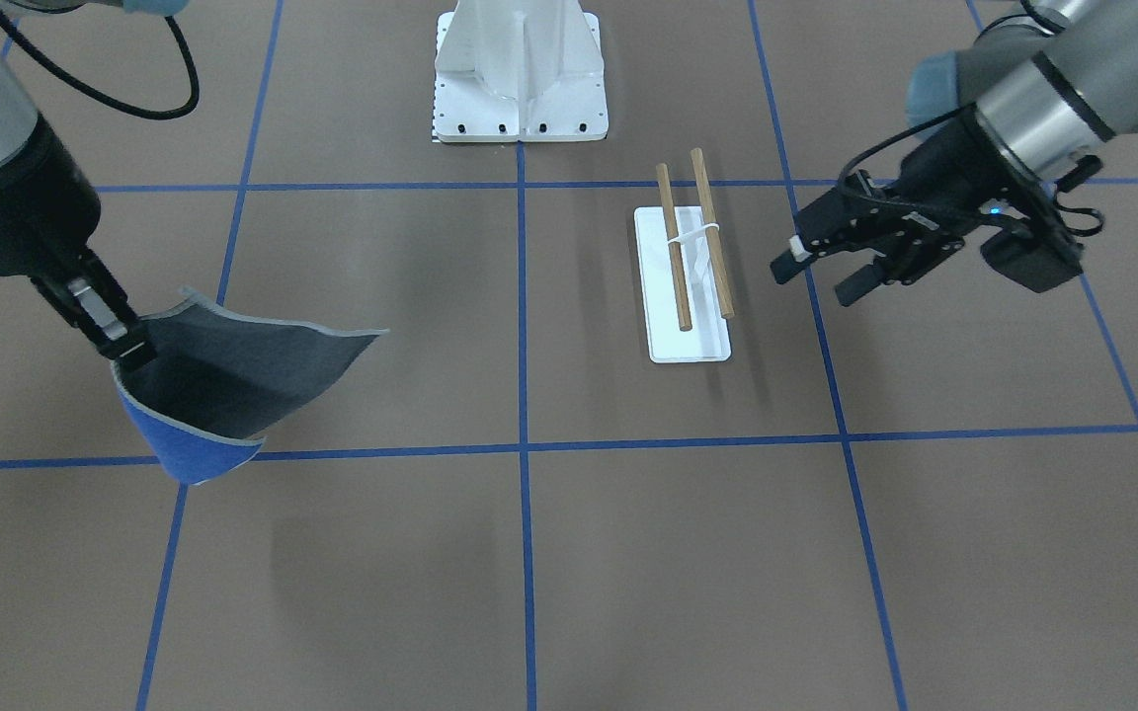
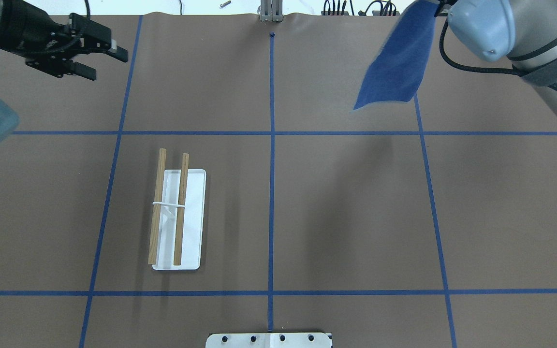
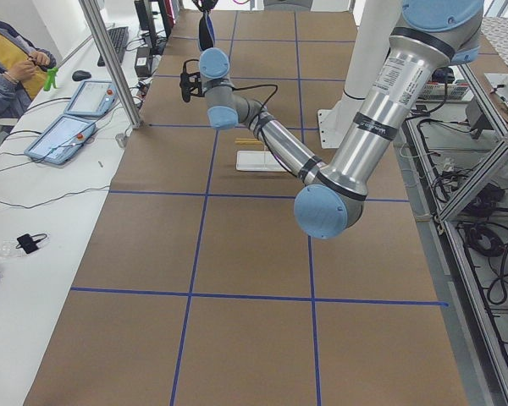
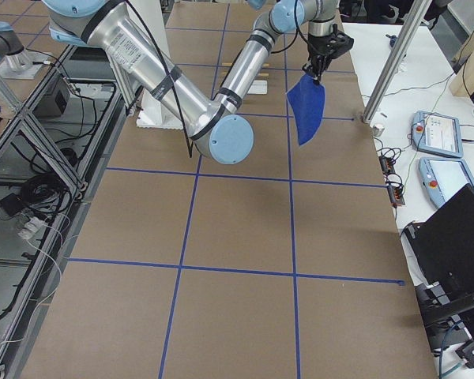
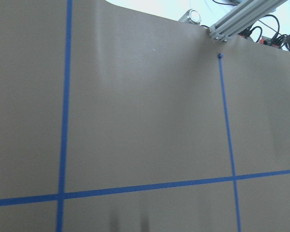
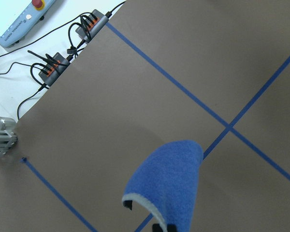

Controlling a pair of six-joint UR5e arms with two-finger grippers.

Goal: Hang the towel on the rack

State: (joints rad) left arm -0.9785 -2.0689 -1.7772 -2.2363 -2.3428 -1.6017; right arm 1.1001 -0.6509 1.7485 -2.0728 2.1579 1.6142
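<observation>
The towel (image 1: 233, 380) hangs in the air from my right gripper (image 1: 120, 341), which is shut on one edge of it. Its dark grey side faces up in the front view and its blue side (image 2: 397, 63) shows from overhead, in the right side view (image 4: 306, 106) and in the right wrist view (image 6: 169, 183). The rack (image 1: 719, 267), two wooden dowels on a white base plate (image 2: 192, 217), stands on the table apart from the towel. My left gripper (image 1: 819, 278) is open and empty, in the air beside the rack; overhead it (image 2: 107, 64) is beyond the rack's far end.
A large white bolted pedestal (image 1: 520, 89) stands at the robot's side of the table. Blue tape lines cross the brown table top (image 2: 346, 212). Cables and control boxes (image 6: 67, 55) lie past the table's far edge. An operator (image 3: 8, 72) sits at a side bench.
</observation>
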